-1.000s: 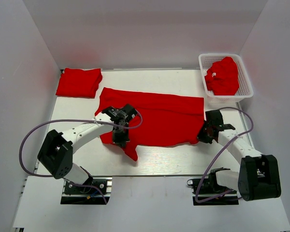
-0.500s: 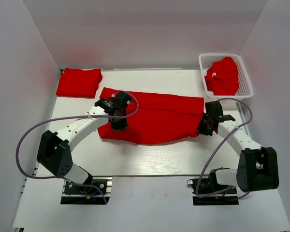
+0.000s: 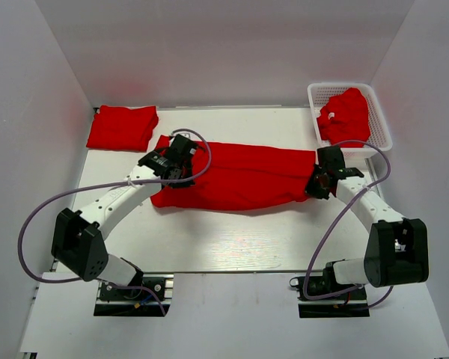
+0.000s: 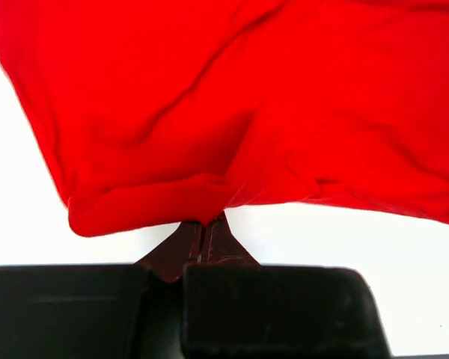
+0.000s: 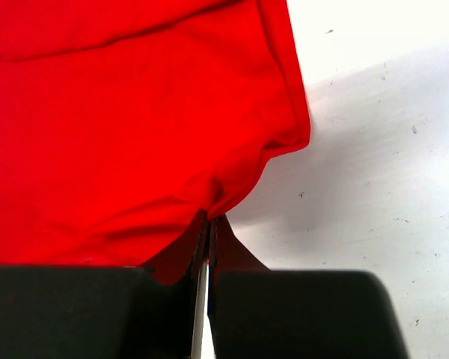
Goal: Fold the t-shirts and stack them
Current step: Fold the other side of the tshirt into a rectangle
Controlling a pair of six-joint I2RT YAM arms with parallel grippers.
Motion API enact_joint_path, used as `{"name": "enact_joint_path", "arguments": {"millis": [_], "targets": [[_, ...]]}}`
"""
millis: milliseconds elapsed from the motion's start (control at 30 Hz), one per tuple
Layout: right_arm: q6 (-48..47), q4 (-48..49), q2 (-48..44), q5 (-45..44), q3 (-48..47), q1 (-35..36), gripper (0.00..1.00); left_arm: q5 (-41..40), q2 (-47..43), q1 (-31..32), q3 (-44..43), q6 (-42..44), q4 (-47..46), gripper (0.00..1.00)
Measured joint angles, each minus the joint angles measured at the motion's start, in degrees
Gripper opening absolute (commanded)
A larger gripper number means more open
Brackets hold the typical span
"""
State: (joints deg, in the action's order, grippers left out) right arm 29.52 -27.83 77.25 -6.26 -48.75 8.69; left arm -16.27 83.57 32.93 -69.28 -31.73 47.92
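In the top view, a wide bright red cloth t-shirt (image 3: 236,179) lies across the middle of the white table (image 3: 232,239) as a long band from left to right. The left gripper (image 3: 176,170) is at its left end and the right gripper (image 3: 318,183) at its right end, and each is closed on a pinch of the cloth. I think they take the two ends together so that the fold goes over evenly, without a twist. This looks like a lengthwise fold that is not yet finished.

A folded red t-shirt (image 3: 122,127) rests at the far left corner, apart from the band; probably the stack begins there. At the far right, a white plastic lattice basket (image 3: 382,123) contains a crumpled red t-shirt (image 3: 346,116), which I suppose waits for its turn.

In the left wrist view, the two dark jaws are pressed together, with a thick rolled edge of the red cloth caught at their tips. The rest of the cloth spreads away over the white surface.

In the right wrist view, the jaws are also narrow, with only a thin gap, and they pinch a corner of the cloth near its hem. The surface to the right of this corner is bare. Such a small grip at the edge may slip if the pull is strong.
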Motion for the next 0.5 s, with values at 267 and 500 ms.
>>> {"name": "enact_joint_path", "arguments": {"millis": [267, 500], "targets": [[-0.61, -0.35, 1.70, -0.96, -2.71, 0.00, 0.00, -1.95, -1.66, -0.31, 0.94, 6.05, -8.92, 0.00], [-1.51, -0.33, 4.37, -1.51, -5.79, 0.00, 0.00, -4.44, -1.05, -1.77, 0.96, 7.74, -12.28, 0.00]]}}
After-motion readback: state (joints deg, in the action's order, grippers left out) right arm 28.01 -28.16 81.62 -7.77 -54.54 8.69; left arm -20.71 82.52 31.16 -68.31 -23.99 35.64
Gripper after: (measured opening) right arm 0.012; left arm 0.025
